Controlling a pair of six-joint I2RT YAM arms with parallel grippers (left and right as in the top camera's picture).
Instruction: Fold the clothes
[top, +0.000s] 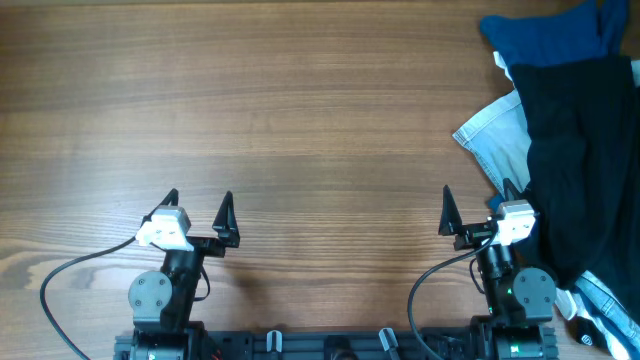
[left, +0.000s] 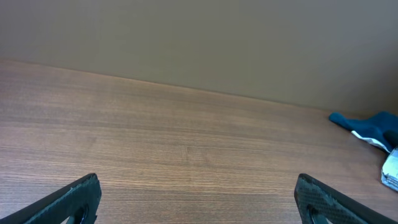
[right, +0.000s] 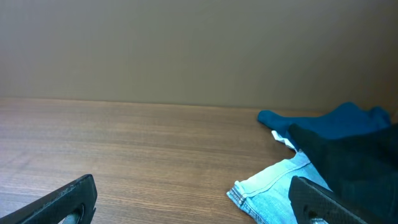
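Crumpled black shorts (top: 588, 165), woodgrain table (top: 300, 100)

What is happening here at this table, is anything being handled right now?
Nothing is being handled at this moment. Both arms sit at the near edge of the wooden table, and the left end effector and right end effector are open and empty. The black shorts lie unfolded in a heap at the right side, over a light-blue denim garment and next to a royal-blue cloth. The folding has not yet begun.
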